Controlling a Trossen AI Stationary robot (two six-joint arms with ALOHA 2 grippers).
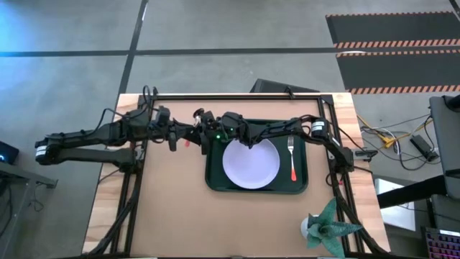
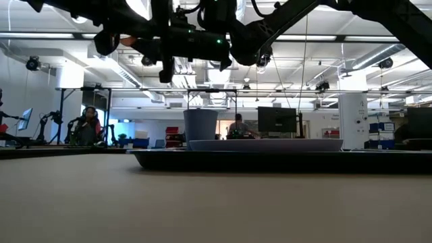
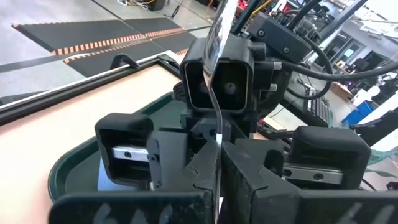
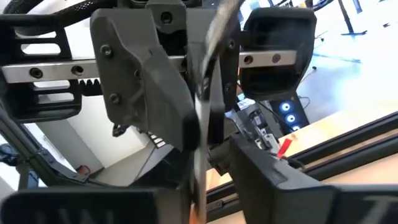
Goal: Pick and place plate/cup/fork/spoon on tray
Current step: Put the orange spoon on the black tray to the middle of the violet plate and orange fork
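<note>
Silver spoon [image 3: 217,28] clenched in the left claw [image 3: 217,168] near the tray [image 1: 302,188] rim; the right claw's [image 4: 208,186] grip I cannot tell.

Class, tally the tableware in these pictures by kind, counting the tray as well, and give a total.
plate: 1
cup: 1
fork: 1
spoon: 1
tray: 1
Total: 5
</note>
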